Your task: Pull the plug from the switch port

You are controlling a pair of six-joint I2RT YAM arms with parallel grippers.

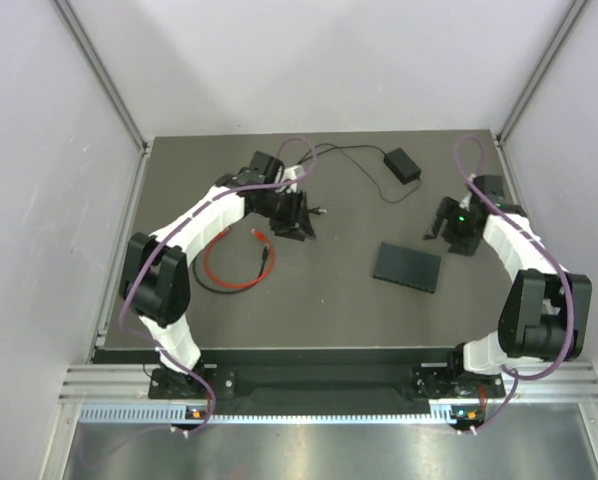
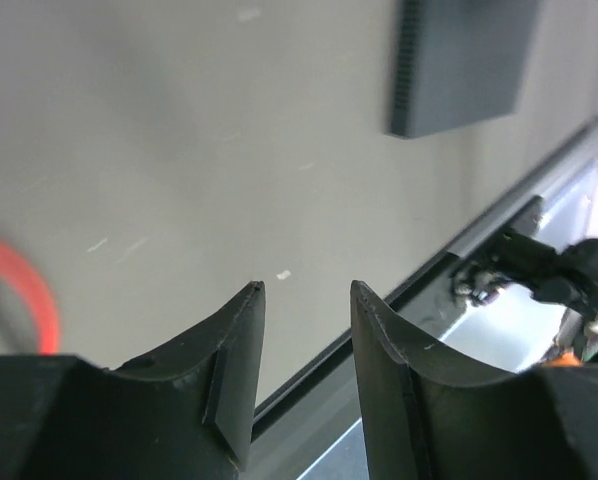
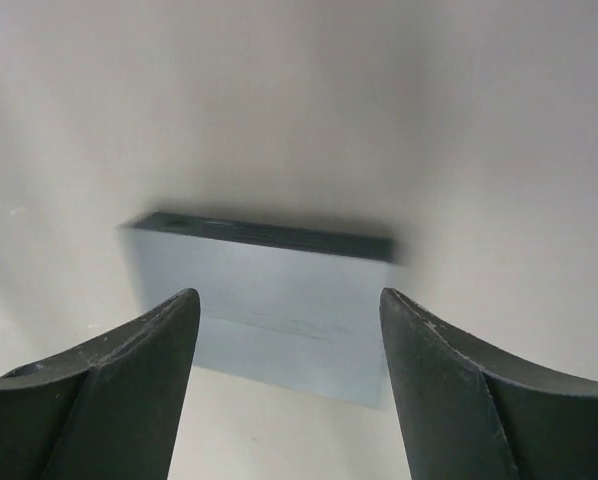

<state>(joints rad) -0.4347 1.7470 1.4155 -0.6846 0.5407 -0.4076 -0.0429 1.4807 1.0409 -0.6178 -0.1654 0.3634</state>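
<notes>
The left arm, white shells over black joints, reaches out across the dark matte bench [image 1: 329, 320]. Beside its elbow the red cable [image 1: 208, 265] lies in a loose loop on the bench, both ends free and well apart from the switch box. In the left wrist view it shows as a blurred red arc at the left edge [image 2: 39, 290].

The left claw [image 1: 319, 211] hangs above the middle of the bench. Its two black, curved fingers [image 2: 234, 350] stand partly apart with only bare bench in the gap, and it holds nothing.

Further right, near the far edge, sits a small black power brick [image 1: 402, 163] with thin dark cords [image 1: 359, 160] trailing from it.

The switch box [image 1: 407, 266] lies flat on the right half of the bench, nearer than the brick and between the two claws. It is a thin matte black rectangle, turned slightly askew. The left wrist view shows fine ribbing along one narrow edge [image 2: 411, 60]. From the right wrist it looks smooth and slab-like, with sharp corners [image 3: 269, 300]. Its port is too small and blurred to make out.

The right claw [image 1: 439, 228] hovers just beyond the box's far right corner, its broad black fingers [image 3: 129, 380] spread wide and gripping nothing.
</notes>
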